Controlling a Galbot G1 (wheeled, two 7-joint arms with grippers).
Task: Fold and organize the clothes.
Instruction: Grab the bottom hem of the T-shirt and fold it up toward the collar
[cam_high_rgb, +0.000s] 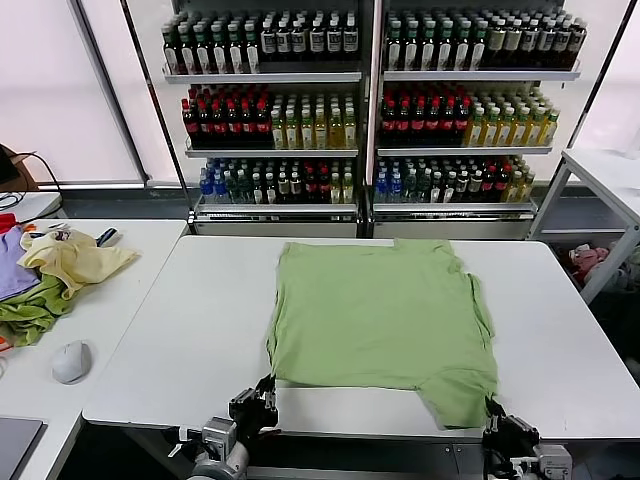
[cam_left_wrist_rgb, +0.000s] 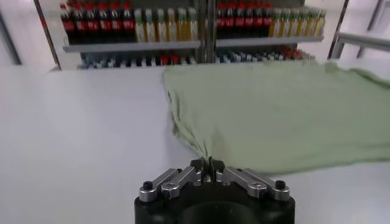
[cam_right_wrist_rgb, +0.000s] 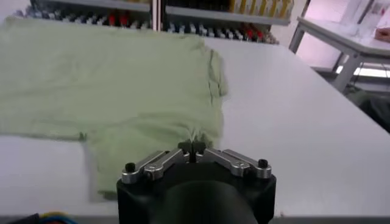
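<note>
At lower centre, the polo shirt (cam_high_rgb: 380, 320) lies flat; left gripper (cam_high_rgb: 262, 392) and right gripper (cam_high_rgb: 494, 412) pinch its near corners, probably to fold it away.

Right tool (cam_right_wrist_rgb: 192, 148) pinches the near edge of the green shirt (cam_right_wrist_rgb: 122, 79) lying on the white table (cam_right_wrist_rgb: 292, 122)

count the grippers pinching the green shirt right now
2. The left gripper is shut on the near left corner of the sage-green shirt; the right gripper is shut on its near right corner, at the table's front edge.
</note>
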